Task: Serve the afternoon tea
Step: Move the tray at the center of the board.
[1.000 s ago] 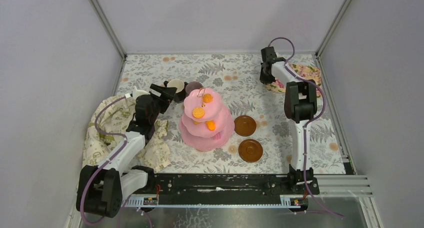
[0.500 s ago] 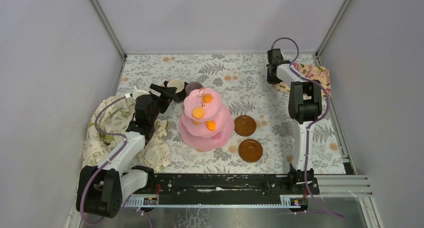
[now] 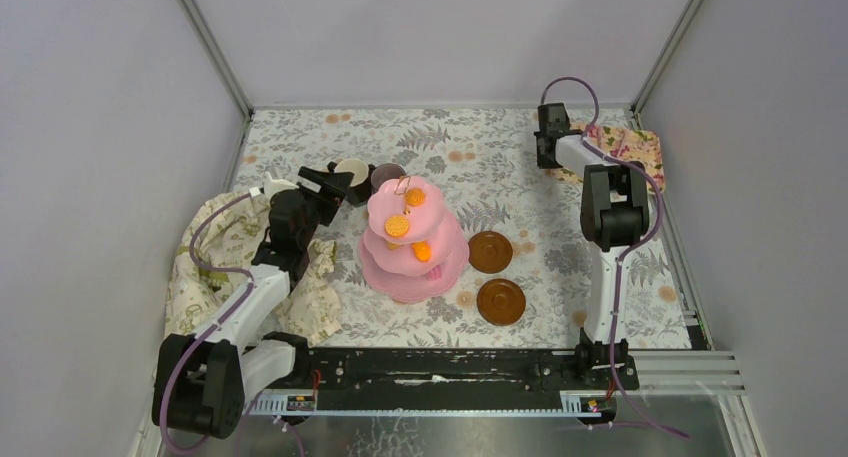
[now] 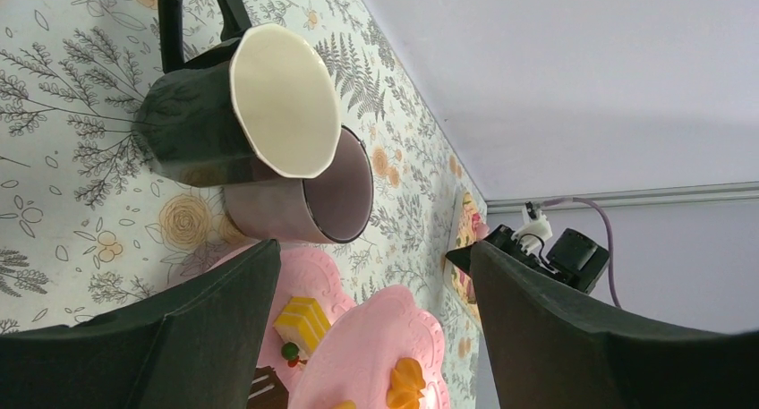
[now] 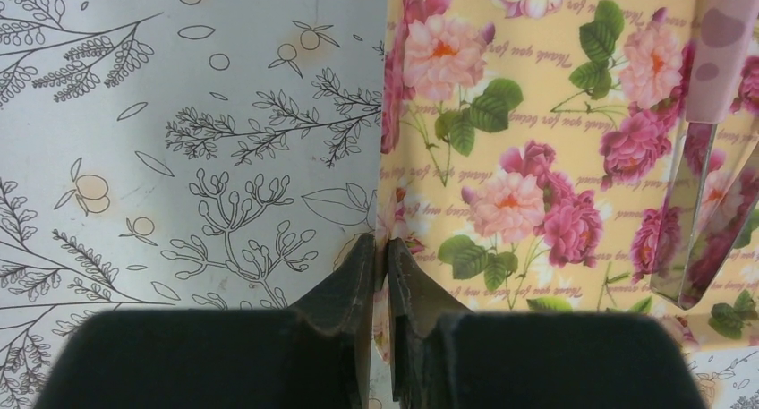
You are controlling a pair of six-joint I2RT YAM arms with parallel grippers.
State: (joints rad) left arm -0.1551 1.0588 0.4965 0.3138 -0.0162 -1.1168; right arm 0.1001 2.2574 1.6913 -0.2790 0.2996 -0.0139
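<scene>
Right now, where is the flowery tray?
In the top view the floral tray is at the far right corner of the table, its left edge pinched by the right gripper.

Top overhead; left wrist low, shares mugs (image 4: 179,132); right wrist downward, close.

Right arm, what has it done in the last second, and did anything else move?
The right gripper, pinching the floral tray by its edge, slid toward the right wall and took the tray with it. The left gripper stayed open by the mugs; cake stand and saucers did not move.
</scene>
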